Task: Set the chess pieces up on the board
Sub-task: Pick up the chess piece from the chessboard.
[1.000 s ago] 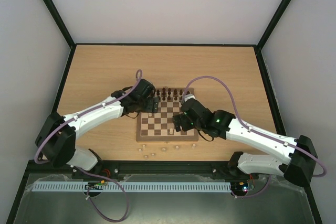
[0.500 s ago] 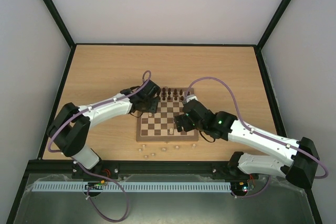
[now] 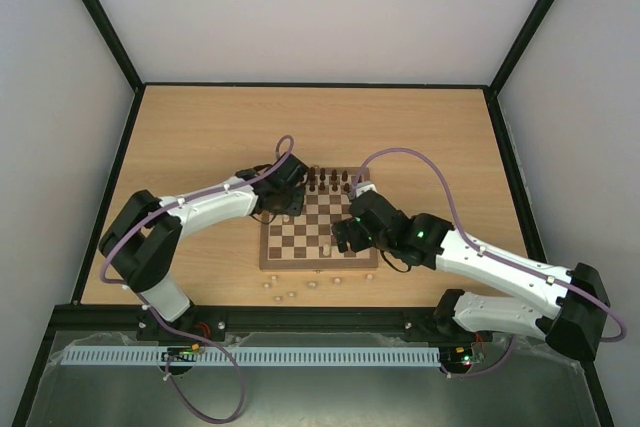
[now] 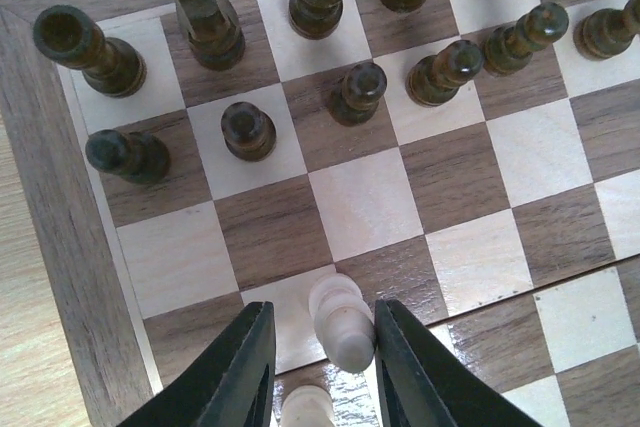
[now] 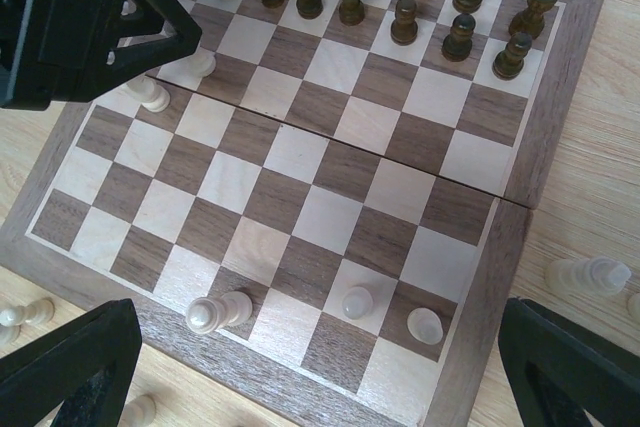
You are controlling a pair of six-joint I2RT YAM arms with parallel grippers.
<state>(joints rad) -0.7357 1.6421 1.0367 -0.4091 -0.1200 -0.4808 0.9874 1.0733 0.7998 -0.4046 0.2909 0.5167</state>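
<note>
Board (image 3: pixel 320 263) mid-tabletop (image 3: pixel 200 137), toward near edge. Dark pieces (image 4: pixel 248 131) in two rows along board's far edge. Left gripper (image 4: pixel 322 312) over board's far-left corner, jaws narrowed around pale piece (image 4: pixel 340 322): one finger against it, sliver of gap at other; firm pinch cannot tell. Second pale piece (image 4: pixel 305 409) just beside. Right gripper (image 5: pixel 320 367) above board's near edge, jaws spread wide, nothing between. Three pale pieces (image 5: pixel 357 300) on near rows; loose pale pieces (image 3: pixel 290 294) on tabletop off board's near edge.
</note>
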